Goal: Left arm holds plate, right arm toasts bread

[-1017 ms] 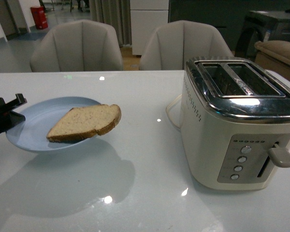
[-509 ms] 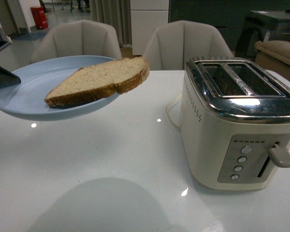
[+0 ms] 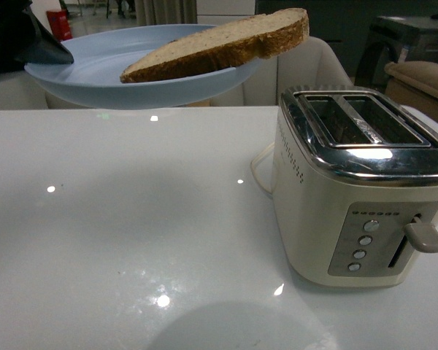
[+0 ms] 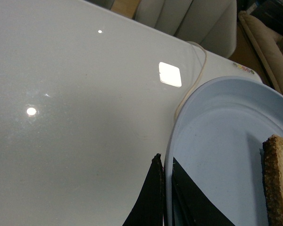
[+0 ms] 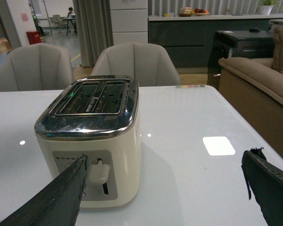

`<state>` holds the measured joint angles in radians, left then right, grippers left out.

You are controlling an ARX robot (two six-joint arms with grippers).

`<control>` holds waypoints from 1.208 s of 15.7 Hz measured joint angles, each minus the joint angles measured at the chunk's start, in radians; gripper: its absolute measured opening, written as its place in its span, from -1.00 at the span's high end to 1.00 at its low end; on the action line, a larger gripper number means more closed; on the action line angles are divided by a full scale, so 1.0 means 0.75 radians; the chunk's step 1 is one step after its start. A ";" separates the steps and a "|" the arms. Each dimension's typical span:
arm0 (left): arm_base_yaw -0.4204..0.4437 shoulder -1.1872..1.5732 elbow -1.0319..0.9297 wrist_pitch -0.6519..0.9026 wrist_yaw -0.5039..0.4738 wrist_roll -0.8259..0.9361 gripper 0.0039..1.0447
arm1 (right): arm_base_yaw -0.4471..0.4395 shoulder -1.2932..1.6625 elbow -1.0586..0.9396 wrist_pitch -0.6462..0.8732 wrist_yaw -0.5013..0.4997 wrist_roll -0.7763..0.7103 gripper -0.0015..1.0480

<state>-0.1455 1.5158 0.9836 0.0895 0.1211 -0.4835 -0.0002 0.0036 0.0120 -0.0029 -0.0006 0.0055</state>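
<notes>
The left gripper is closed on the rim of the plate and holds it in the air above the table. The bread lies on the plate, its rounded end over the rim toward the toaster. The right gripper is wide open and empty.

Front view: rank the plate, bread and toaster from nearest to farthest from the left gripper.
1. Plate: its rim is clamped in the left gripper, upper left.
2. Bread: lying on the plate, toward its right side.
3. Toaster: standing on the table, far right.
</notes>
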 joint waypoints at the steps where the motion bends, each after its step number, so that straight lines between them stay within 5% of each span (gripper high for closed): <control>1: -0.004 -0.001 0.000 -0.025 -0.026 0.002 0.96 | 0.000 0.000 0.000 0.000 0.000 0.000 -0.88; 19: -0.002 -0.017 0.000 -0.025 -0.042 0.073 0.96 | 0.000 0.000 0.000 -0.001 0.000 0.000 -0.88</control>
<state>-0.1471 1.5028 0.9836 0.0708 0.0895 -0.4290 -0.0002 0.0036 0.0120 -0.0032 -0.0006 0.0055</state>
